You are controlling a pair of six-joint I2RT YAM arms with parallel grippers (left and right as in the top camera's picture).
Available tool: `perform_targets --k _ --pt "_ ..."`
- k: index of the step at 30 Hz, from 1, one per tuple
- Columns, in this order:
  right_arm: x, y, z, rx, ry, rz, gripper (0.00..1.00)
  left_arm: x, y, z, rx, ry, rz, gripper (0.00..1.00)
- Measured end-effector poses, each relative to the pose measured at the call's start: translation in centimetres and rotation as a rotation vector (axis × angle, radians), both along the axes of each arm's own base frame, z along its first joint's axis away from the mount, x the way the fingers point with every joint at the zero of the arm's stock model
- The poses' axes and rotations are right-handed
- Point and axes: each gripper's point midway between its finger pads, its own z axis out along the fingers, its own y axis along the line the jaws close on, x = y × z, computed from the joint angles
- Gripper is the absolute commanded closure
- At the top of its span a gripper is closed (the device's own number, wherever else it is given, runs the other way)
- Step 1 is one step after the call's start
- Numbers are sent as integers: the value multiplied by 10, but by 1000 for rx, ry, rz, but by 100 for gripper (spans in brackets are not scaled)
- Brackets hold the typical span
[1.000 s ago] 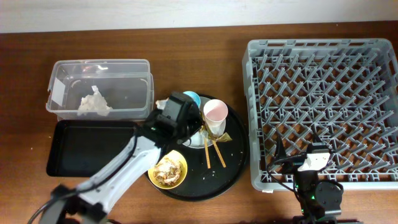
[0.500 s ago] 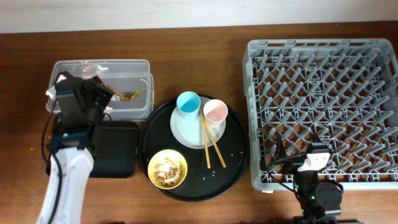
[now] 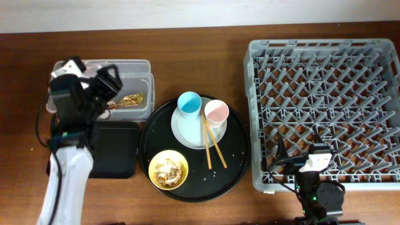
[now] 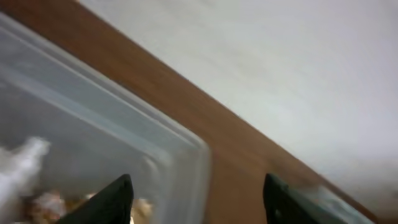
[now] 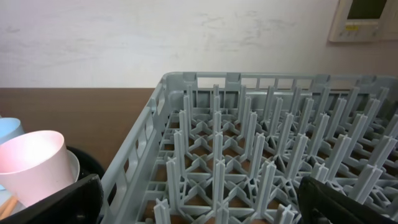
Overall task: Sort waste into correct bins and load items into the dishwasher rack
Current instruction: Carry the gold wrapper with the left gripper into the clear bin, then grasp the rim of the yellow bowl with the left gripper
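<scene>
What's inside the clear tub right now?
A gold foil wrapper lies in the clear tub toward its right end. The left hand and arm cover the left half from overhead; the wrist view shows a blurred white napkin inside.

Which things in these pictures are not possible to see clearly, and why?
Overhead: the left arm covers much of the clear tub; no napkin shows.
Left wrist: blurred; the white patch in the tub cannot be identified.
Right wrist: the blue cup is cut off by the left edge.
</scene>
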Motion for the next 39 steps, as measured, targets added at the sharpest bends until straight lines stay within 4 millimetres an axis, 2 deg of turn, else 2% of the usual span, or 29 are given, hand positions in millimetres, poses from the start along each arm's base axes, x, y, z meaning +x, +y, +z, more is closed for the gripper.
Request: perform_targets --k 1,3,4,6,7,9,11,13,14,15,17,19,21,24,29,31,33,35,37,39 --pt "0 0 0 0 -1 0 2 -18 -23 15 -18 -7 -79 39" --pt "0 0 1 1 -3 0 2 -57 -62 19 -41 66 -200 43" --pt "0 0 0 1 0 0 2 -85 -85 6 -54 160 -274 45" --pt "0 0 1 0 -2 0 2 -117 -117 -13 -48 276 -380 45" --pt "0 0 0 1 0 0 2 -138 -135 -29 -31 366 -442 45" --pt "0 0 0 0 -1 0 2 -161 -150 -46 15 454 -492 46" --pt "0 0 0 0 0 0 2 -189 -173 -59 73 528 -578 45" --pt "0 0 0 1 0 0 2 -201 -188 -71 121 577 -598 45" --pt "0 0 0 0 0 0 2 -208 -197 -80 146 610 -611 53" --pt "0 0 0 0 0 0 2 -216 -206 -90 178 647 -631 56" --pt "0 0 0 0 0 0 2 -232 -219 -118 256 746 -668 57" --pt "0 0 0 1 0 0 2 -235 -219 -147 359 818 -648 58" --pt "0 0 0 1 0 0 2 -229 -211 -161 422 845 -605 61" --pt "0 0 0 0 0 0 2 -230 -208 -163 438 858 -592 62" --pt "0 0 0 0 0 0 2 -253 -185 -168 497 980 -579 63" --pt "0 0 0 1 0 0 2 -261 -175 -169 524 1025 -570 67" --pt "0 0 0 1 0 0 2 -271 -166 -169 546 1076 -564 80" --pt "0 0 0 0 0 0 2 -276 -162 -168 556 1099 -559 80" --pt "0 0 0 0 0 0 2 -276 -161 -168 558 1101 -557 80" --pt "0 0 0 1 0 0 2 -261 -169 -169 549 1028 -549 79"
